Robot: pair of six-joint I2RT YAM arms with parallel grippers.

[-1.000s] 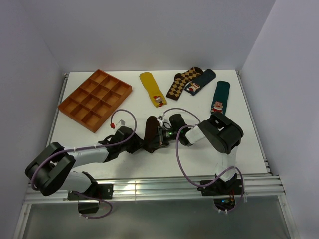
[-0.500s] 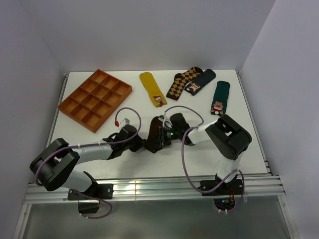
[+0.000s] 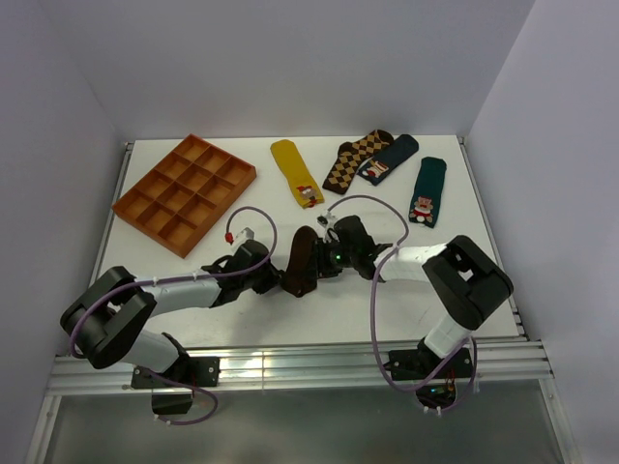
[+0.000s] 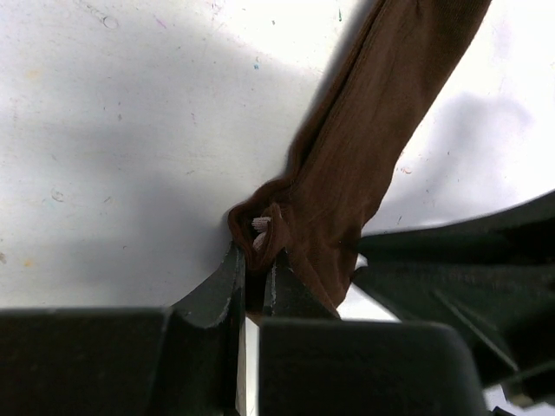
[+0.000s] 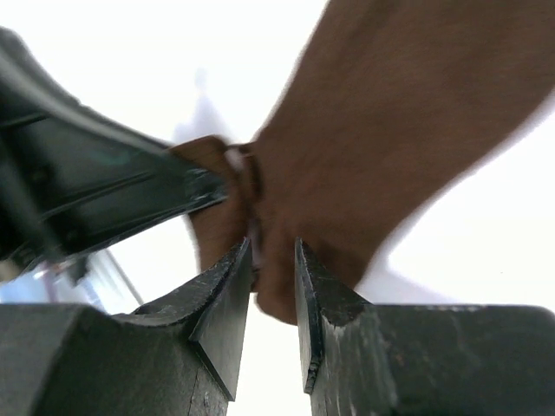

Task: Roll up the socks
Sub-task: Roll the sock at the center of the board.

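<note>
Brown sock (image 3: 301, 261) lay on the desk (image 3: 290, 324) toward its near edge, my left gripper (image 4: 257, 260) clenched on its bunched end, my right gripper (image 5: 270, 260) parted against it.

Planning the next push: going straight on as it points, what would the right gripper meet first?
Likely the dark brown sock, bunched at the right gripper's parted jaws; the left gripper pinches it too.

Five socks are counted on the table (image 3: 476, 215): one dark brown sock (image 3: 300, 263), one mustard yellow sock (image 3: 295, 171), one diamond-patterned sock (image 3: 353, 159), one dark blue sock (image 3: 389, 158) and one dark green sock (image 3: 427, 190). One orange tray (image 3: 184, 193) is seen near the far left corner. Two arms are counted at the near edge, a left arm (image 3: 174, 290) and a right arm (image 3: 426, 256)
</note>
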